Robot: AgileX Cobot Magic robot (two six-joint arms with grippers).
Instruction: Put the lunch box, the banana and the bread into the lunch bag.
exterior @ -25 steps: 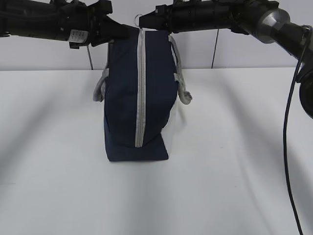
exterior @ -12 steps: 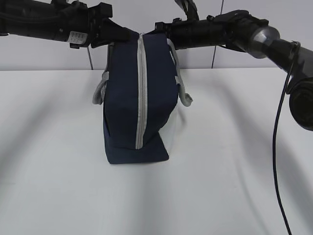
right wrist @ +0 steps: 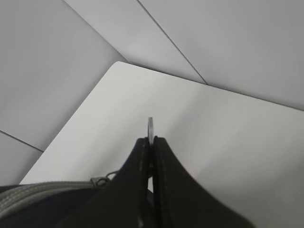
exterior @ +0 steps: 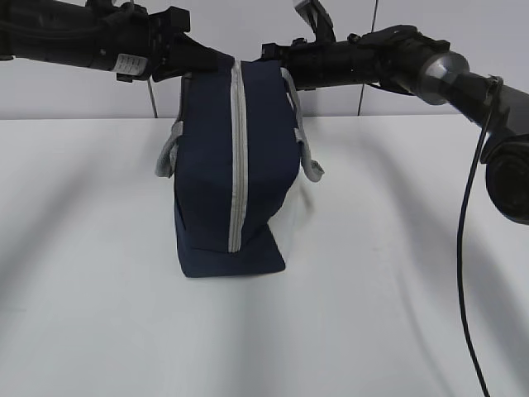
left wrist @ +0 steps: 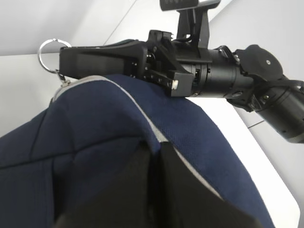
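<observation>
1. Right gripper (right wrist: 151,156) is pinching the metal ring zipper pull (left wrist: 49,49).
2. Left gripper (left wrist: 153,154) is clamping the upright lunch bag's (exterior: 211,165) top fabric.
3. Zipper looks closed; no food showing, so packing seems finished.

Both arms reach in level from opposite sides, meeting over the top of the lunch bag (exterior: 235,165). Left gripper (left wrist: 154,156) pinched on the bag's top fabric. Right gripper (right wrist: 151,147) clamped on the zipper ring (left wrist: 51,57) at the bag's top edge.
</observation>
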